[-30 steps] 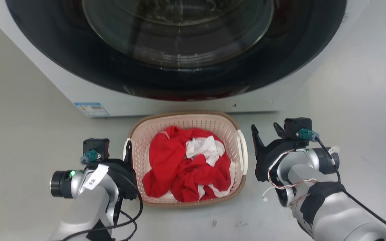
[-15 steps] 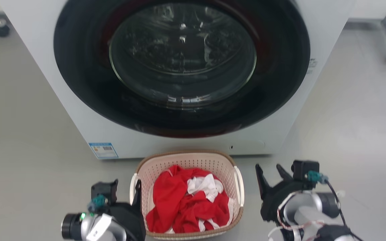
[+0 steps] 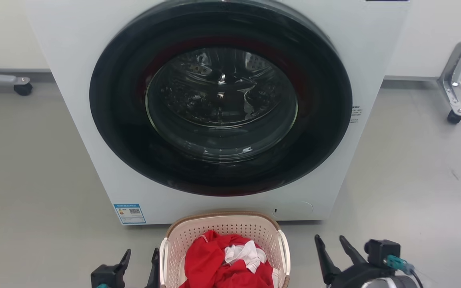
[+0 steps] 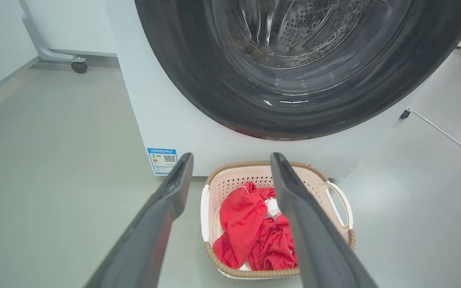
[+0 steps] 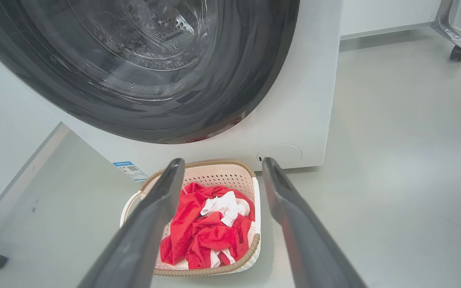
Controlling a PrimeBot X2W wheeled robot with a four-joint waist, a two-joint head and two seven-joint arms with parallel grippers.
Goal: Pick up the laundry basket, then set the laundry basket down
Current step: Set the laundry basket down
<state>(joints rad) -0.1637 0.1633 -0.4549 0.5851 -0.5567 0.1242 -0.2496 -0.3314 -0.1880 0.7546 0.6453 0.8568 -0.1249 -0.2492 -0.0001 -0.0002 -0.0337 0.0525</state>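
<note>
The head view's bottom edge crops the laundry basket [image 3: 223,229].

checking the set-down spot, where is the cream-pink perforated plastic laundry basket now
In the head view the laundry basket sits on the grey floor at bottom centre, before the white front-loading washing machine, between the left gripper and right gripper.

floor [image 3: 34,180]: grey | on it: washing machine [image 3: 220,116]; laundry basket [image 3: 214,230]

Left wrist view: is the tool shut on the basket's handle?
No, the left tool is open with nothing gripped; the basket lies beyond it.
</note>
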